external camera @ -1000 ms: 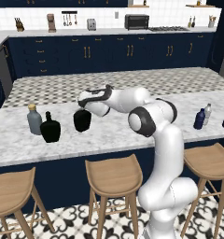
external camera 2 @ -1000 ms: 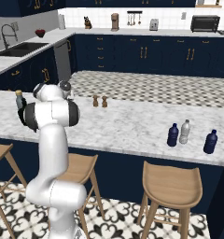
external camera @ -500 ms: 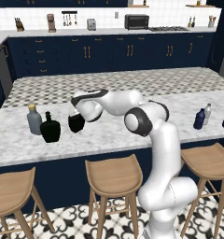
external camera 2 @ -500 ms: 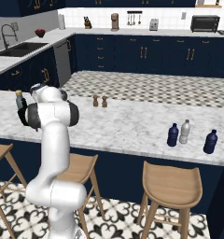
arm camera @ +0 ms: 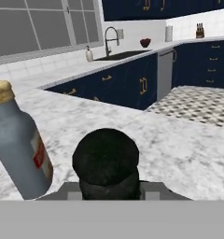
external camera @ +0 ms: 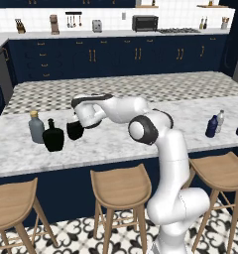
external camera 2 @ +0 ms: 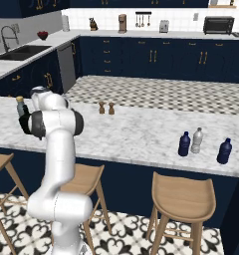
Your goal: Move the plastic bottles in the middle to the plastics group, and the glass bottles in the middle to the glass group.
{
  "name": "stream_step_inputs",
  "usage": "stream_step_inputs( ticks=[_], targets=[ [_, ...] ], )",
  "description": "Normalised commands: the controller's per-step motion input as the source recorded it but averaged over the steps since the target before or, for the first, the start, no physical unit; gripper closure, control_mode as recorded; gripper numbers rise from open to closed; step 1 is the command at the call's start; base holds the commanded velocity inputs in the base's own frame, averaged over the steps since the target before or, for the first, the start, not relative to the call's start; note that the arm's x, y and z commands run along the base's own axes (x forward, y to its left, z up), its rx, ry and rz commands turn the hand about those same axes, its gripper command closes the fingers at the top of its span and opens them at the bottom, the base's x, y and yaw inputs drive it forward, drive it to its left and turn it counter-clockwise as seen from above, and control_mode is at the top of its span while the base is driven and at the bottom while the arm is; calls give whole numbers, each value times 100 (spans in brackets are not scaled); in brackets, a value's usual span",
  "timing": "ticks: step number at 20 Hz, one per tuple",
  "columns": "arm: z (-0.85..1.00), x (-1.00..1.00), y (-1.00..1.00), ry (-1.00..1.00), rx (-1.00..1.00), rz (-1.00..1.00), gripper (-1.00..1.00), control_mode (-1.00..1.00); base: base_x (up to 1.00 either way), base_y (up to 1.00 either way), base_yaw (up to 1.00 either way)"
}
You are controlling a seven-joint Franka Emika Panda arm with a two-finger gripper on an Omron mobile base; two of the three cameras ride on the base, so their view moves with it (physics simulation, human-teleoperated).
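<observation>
A squat black glass bottle (external camera: 75, 130) sits clamped in the gripper (external camera: 77, 128) low over the marble counter (external camera: 116, 141), toward its left end about midway between the front and back edges. Just left stands a second black bottle (external camera: 53, 137), then a tall grey bottle with a tan cap (external camera: 36, 127). Far along toward the right end, well apart, stand three small bottles (external camera: 211, 126).

Black glass bottle (external camera: 75, 130) – upright, beside 2nd (external camera: 53, 137)
</observation>
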Motion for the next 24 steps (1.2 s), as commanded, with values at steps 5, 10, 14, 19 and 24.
stream_step_inputs(
  ticks=[5, 10, 14, 19, 24],
  targets=[
    [12, 1, 27, 2, 1, 0, 100, -100, 0, 0, 0],
    [-6, 8, 22, 0, 0, 0, 100, -100, 0, 0, 0],
    [-16, 0, 23, 0, 0, 0, 100, -100, 0, 0, 0],
    [-6, -9, 6, 0, 0, 0, 100, -100, 0, 0, 0],
    [1, -1, 0, 0, 0, 0, 100, -100, 0, 0, 0]
  ],
)
